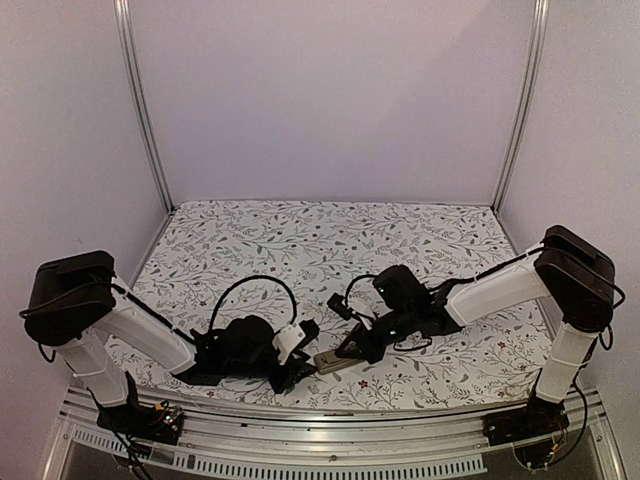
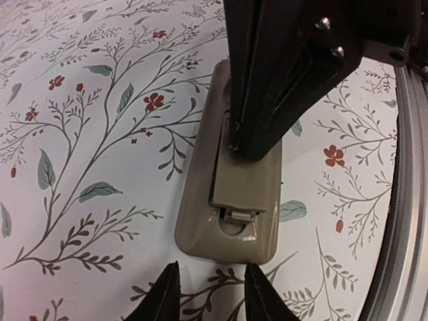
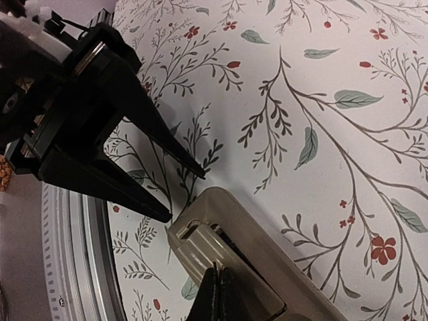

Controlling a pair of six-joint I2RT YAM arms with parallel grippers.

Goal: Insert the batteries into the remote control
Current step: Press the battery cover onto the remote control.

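The remote control (image 2: 200,231) lies tan-grey back up near the table's front edge, also seen in the top view (image 1: 330,360) and the right wrist view (image 3: 281,231). A flat cover piece (image 2: 247,180) sits over its battery recess, slightly ajar with a dark gap along one side. My right gripper (image 3: 217,294) is shut, its joined tips resting on that cover (image 3: 200,234). My left gripper (image 2: 210,294) is open with nothing between its fingers, its tips just short of the remote's near end. The batteries are hidden.
The floral tablecloth (image 1: 300,240) covers the table. A metal rail (image 2: 401,234) runs along the front edge close beside the remote. Both arms meet low over the front middle of the table, with cables looping behind them (image 1: 255,285).
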